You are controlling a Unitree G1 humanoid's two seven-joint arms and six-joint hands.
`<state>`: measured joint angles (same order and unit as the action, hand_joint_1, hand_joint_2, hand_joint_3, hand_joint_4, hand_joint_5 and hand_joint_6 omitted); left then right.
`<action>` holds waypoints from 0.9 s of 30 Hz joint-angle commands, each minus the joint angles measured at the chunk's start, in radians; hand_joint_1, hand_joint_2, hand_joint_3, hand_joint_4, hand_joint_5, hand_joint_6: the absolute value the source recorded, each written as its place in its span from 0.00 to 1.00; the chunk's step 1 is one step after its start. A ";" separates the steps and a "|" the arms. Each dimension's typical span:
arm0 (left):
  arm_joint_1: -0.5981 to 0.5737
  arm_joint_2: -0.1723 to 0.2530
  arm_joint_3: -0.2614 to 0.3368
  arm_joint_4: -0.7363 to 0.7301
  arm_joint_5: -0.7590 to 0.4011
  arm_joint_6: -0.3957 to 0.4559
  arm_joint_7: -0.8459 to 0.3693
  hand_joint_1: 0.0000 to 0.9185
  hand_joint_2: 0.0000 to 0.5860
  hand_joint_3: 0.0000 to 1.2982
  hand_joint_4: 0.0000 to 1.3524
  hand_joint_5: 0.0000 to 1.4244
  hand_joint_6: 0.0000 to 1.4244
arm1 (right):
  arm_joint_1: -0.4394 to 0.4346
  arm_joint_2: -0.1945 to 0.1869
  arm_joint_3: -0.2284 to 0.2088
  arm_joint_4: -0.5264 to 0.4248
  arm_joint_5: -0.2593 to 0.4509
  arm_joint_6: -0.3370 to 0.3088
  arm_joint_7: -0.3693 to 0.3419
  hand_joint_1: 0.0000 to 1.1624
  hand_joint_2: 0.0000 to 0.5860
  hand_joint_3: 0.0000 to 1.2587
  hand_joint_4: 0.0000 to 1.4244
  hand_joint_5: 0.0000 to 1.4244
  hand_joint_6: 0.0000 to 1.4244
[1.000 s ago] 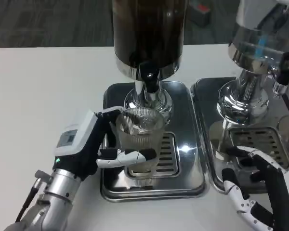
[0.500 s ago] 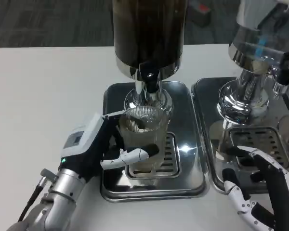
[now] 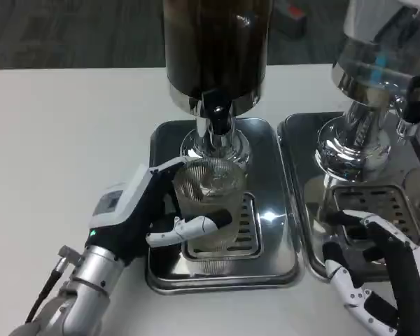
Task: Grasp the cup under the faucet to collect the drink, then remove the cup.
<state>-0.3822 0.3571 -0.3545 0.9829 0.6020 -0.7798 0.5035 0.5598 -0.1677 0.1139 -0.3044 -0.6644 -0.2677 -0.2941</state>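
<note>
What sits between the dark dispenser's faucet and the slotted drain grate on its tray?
In the head view, the ribbed clear cup stands there, under the faucet and on the grate, with the left hand holding it.

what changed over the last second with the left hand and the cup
The left hand, gripping the ribbed cup, shifted slightly right and toward the dispenser, bringing the cup more squarely under the black faucet; it kept its hold. The right hand stayed open near the right tray, and both dispensers stayed put.
</note>
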 commanded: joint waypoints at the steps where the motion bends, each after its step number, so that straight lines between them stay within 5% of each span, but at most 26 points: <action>1: 0.016 0.020 -0.009 -0.037 0.033 0.009 0.025 0.13 0.08 0.30 0.37 0.48 0.68 | -0.005 -0.001 -0.001 0.010 0.000 0.002 -0.006 0.35 0.71 0.33 0.24 0.27 0.38; 7: 0.030 0.028 -0.025 -0.090 0.079 0.056 0.036 0.13 0.08 0.27 0.28 0.38 0.55 | -0.009 0.001 -0.001 0.012 -0.004 0.003 -0.011 0.35 0.71 0.33 0.24 0.27 0.38; 27: 0.084 0.047 -0.016 -0.205 0.078 0.121 0.011 0.12 0.06 0.21 0.10 0.21 0.35 | -0.004 0.003 -0.005 0.006 0.003 0.005 -0.005 0.37 0.70 0.34 0.25 0.28 0.39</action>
<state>-0.3126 0.3874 -0.3748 0.7907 0.6817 -0.6663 0.5289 0.5540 -0.1671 0.1126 -0.2975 -0.6705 -0.2676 -0.2944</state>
